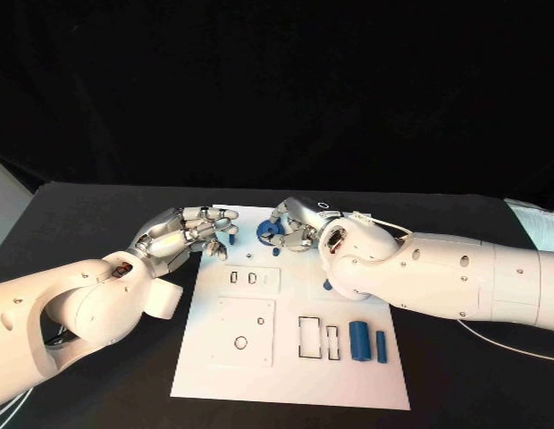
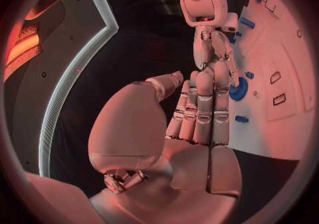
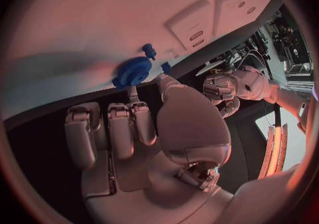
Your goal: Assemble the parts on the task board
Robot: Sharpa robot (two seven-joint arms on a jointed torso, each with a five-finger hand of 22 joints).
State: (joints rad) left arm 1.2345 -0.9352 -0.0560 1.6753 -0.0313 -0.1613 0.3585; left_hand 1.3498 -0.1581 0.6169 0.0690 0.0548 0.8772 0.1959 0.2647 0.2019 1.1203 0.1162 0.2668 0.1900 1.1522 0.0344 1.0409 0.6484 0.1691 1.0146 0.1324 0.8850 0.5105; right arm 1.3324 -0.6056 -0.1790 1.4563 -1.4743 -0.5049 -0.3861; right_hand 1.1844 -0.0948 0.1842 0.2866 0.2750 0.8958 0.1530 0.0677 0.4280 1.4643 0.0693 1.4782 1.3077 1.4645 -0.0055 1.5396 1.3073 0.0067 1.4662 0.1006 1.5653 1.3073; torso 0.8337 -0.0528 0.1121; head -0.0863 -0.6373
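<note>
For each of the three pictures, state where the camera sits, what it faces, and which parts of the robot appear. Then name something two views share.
Head view: on the robot's head, looking down at the task board; both arms, left hand, right hand.
Left wrist view: behind the left hand, facing the board.
Right wrist view: behind the right hand, facing the board.
Shared: the blue gear.

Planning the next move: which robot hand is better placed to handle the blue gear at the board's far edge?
Probably the right robot hand: its fingertips already reach the blue gear, seemingly touching it. The left robot hand sits curled beside the task board, empty.
</note>
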